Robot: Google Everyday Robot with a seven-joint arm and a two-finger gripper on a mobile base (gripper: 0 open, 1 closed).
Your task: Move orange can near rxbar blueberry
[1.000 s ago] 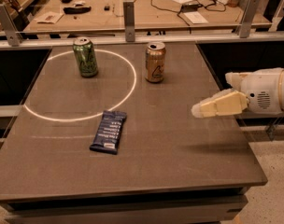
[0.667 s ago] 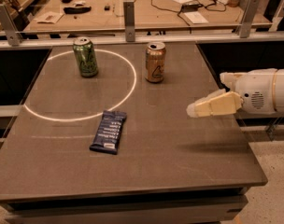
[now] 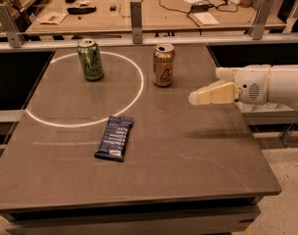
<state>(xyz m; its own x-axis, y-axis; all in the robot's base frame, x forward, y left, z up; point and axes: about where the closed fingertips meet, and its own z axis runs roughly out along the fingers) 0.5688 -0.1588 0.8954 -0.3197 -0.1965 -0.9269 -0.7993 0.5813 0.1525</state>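
Note:
The orange can (image 3: 163, 65) stands upright at the back middle of the dark table (image 3: 188, 146), just right of a white ring of light. The rxbar blueberry (image 3: 114, 138), a flat navy bar with white text, lies nearer the front, left of centre. My gripper (image 3: 195, 98) reaches in from the right edge on a white arm (image 3: 271, 84). It hovers above the table, to the right of the can and a little nearer the front, apart from it. It holds nothing.
A green can (image 3: 90, 59) stands upright at the back left inside the white ring (image 3: 139, 82). A metal rail with posts (image 3: 136, 14) runs along the table's far edge. Behind it a wooden bench (image 3: 154, 6) carries cables and small items.
My gripper has moved left, further over the table toward the orange can. The cans and the bar have not moved.

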